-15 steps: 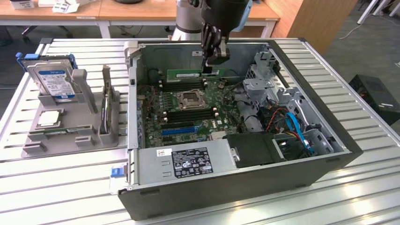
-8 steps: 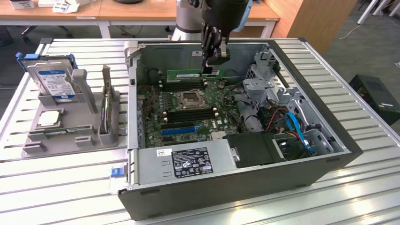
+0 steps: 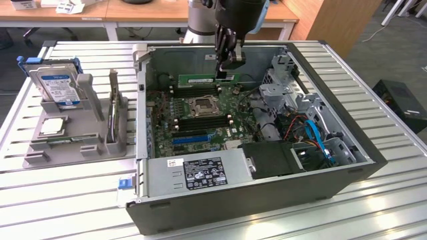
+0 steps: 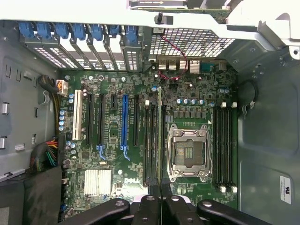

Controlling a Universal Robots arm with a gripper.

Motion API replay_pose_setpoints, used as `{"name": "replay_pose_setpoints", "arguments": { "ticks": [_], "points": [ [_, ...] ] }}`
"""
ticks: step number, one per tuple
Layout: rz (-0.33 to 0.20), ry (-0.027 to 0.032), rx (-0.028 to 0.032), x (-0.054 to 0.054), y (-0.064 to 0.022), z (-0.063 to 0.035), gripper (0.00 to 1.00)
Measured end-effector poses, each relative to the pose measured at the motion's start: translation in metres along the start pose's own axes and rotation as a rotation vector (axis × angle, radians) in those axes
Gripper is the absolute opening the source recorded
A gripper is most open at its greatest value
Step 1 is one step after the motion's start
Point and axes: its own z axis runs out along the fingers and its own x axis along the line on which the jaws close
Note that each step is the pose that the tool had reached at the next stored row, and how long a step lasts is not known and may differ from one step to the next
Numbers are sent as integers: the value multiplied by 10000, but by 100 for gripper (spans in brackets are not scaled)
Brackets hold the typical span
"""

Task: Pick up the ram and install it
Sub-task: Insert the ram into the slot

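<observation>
The ram (image 3: 199, 79) is held between its middle and one end by my gripper (image 3: 225, 75), which is closed on it, in the upper middle of the exterior view. Its long axis lies level and runs from left to right in that view, parallel to the slots (image 3: 195, 91) just below it. If it touches them, I cannot tell.
</observation>
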Motion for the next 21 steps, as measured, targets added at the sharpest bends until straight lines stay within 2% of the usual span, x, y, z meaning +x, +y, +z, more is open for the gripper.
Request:
{"name": "replay_pose_setpoints", "arguments": {
  "ticks": [9, 21],
  "points": [
    [0, -2, 0, 1, 0, 9, 12],
    [0, 0, 0, 8, -14, 174, 12]
  ]
}}
